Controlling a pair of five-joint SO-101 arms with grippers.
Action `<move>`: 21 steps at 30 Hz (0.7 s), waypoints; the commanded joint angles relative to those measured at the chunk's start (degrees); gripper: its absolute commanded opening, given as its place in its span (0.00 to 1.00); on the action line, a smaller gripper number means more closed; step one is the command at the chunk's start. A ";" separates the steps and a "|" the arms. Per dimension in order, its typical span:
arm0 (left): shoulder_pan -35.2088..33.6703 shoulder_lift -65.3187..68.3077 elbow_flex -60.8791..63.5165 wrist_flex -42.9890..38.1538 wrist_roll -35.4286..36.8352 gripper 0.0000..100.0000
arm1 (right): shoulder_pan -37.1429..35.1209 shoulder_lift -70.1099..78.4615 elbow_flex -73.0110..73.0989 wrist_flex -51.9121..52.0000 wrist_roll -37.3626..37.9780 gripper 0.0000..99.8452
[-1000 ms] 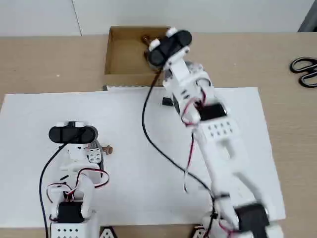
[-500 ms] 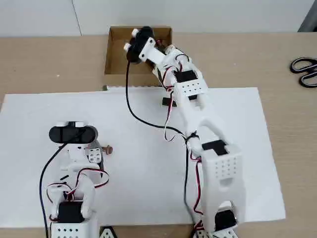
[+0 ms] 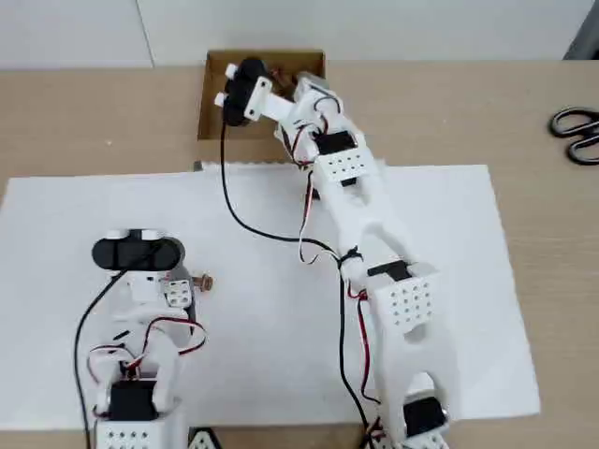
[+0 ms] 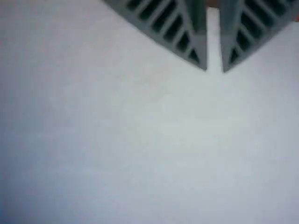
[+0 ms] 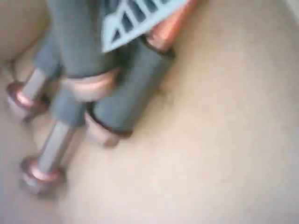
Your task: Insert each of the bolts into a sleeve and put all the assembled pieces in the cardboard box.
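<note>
My right gripper is down inside the cardboard box at the table's far edge. In the right wrist view its fingers are closed around a grey sleeve with a copper bolt just above the box floor. Other assembled pieces lie beside it. My left gripper hangs over the white paper near the front left. A bolt sticks out sideways from it. In the left wrist view its fingertips stand almost together over bare paper.
A large white paper sheet covers the table's middle. Black scissors lie at the far right on the wood. The right arm stretches diagonally across the paper, trailing a black cable.
The right arm has swung left and reached farther into the box, carrying its piece down to the floor. The left arm and its bolt have not moved.
</note>
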 commanded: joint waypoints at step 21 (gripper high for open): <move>0.35 -0.62 -0.31 0.35 -0.44 0.01 | -0.75 -22.55 -3.08 36.70 -10.73 0.01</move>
